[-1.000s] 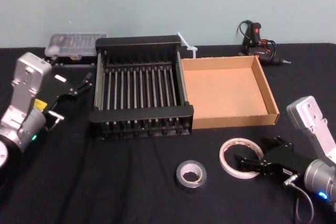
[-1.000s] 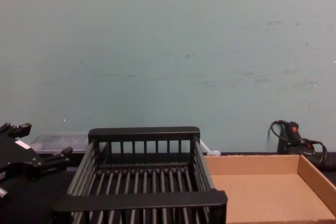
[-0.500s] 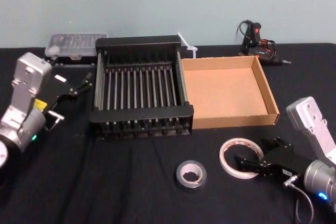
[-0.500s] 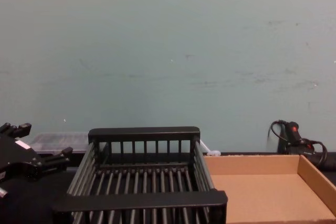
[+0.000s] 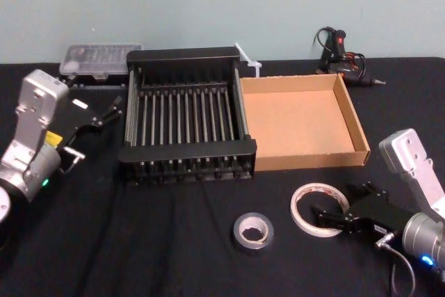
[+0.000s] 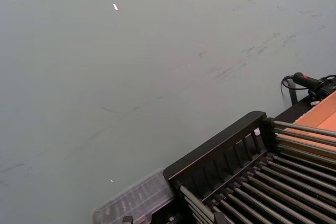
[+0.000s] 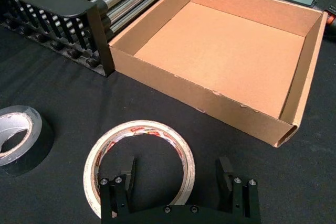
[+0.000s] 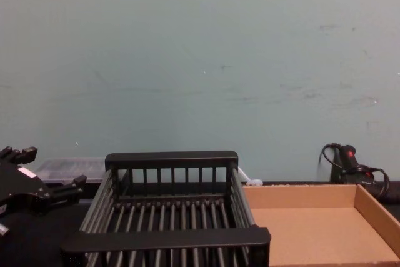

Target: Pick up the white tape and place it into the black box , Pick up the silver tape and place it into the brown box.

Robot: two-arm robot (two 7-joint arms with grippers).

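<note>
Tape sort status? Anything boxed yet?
Done: nothing; the black slatted basket and brown cardboard tray hold no tape. In hand: the open right gripper straddles the thin white tape ring, one finger inside, one outside, ring flat on the black cloth. To do: lift it into the basket, then the thick grey-silver tape roll into the tray. The left gripper is parked beside the basket.

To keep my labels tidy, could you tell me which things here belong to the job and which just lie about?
Job: white tape, silver tape, black box, brown box, right gripper open astride the white tape's rim, left gripper idle by the black box.
Lying about: clear plastic case, glue gun, white plastic strip.
</note>
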